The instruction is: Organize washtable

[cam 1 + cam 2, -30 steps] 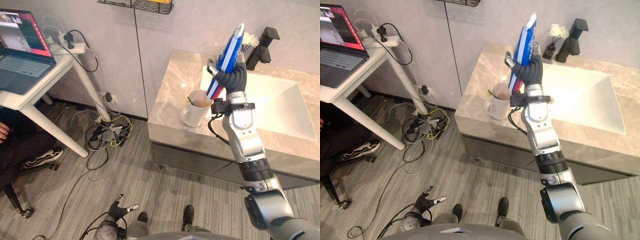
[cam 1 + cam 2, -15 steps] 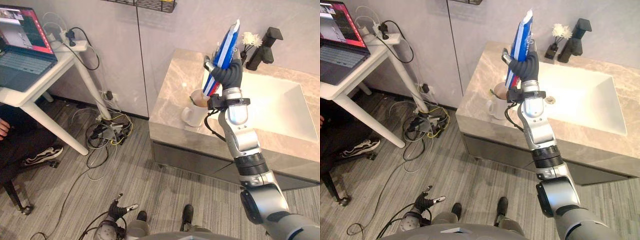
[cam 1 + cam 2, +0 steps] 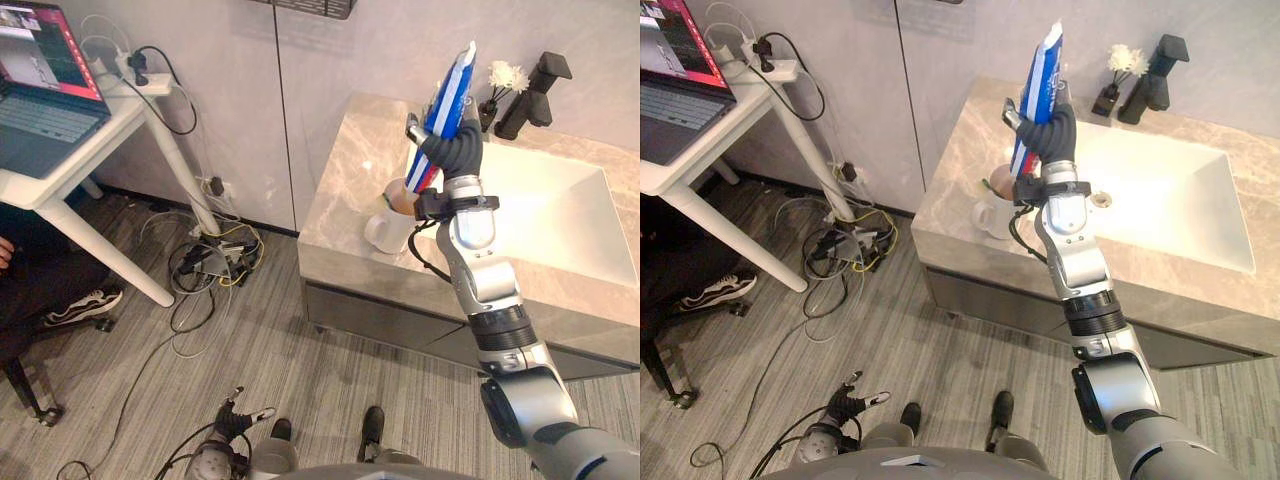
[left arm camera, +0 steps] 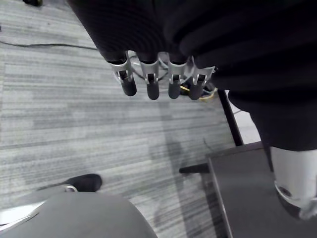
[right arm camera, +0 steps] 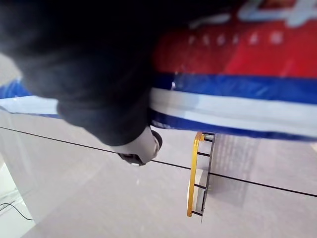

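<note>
Right hand [image 3: 455, 150] grips the blue toothpaste tube [image 3: 450, 95] just above the white mug [image 3: 385, 228], faucet [image 3: 535, 90] at its 2 o'clock, the tube near-upright with its crimped end toward 12–1 o'clock, while the left hand [image 4: 151, 87] hangs slack-fingered.

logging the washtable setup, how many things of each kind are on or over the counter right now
toothpaste tube, held in the right hand: 1
white mug: 1
black faucet: 1
vase of white flowers: 1
green-tipped item in the mug: 1
total: 5
</note>
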{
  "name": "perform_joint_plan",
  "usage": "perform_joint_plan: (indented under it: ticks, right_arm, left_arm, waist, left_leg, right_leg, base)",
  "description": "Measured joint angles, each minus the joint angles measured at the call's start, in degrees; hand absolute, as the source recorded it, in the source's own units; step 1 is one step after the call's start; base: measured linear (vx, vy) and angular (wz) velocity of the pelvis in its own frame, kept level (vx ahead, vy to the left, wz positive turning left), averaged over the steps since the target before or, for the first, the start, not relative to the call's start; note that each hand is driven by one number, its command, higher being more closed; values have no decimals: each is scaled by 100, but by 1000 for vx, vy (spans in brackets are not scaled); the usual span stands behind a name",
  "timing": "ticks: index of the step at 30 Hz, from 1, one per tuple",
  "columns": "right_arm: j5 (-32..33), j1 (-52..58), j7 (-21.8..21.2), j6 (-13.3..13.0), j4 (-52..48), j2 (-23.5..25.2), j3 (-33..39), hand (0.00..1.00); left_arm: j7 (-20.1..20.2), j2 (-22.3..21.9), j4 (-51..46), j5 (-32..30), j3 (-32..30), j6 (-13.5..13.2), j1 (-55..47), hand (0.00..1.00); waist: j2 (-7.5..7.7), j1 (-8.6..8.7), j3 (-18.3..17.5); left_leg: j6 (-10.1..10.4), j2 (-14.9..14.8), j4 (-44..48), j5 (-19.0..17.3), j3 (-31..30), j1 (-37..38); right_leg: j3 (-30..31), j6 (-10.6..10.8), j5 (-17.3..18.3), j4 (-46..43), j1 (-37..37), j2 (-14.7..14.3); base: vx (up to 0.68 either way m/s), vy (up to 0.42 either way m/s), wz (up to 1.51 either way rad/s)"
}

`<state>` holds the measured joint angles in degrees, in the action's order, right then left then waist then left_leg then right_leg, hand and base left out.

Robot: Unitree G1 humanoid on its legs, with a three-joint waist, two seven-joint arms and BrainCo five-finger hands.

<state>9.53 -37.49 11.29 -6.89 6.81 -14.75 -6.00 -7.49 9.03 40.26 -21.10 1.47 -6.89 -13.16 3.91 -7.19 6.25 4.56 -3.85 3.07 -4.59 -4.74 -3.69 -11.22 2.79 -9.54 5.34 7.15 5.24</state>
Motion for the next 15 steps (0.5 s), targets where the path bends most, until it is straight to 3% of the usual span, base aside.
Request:
perform_joint_plan:
  ticks: [15]
  right_arm:
    - [-1, 213, -78, 15, 26, 24, -36, 100]
  left_arm:
    - [6, 7, -45, 51, -9, 0, 1, 0]
  waist:
    - [-2, 5, 128]
  left_leg:
    - [0, 3, 14, 0, -2, -7]
  right_leg:
    - [0, 0, 3, -1, 8, 1]
  base:
    - [0, 0, 0]
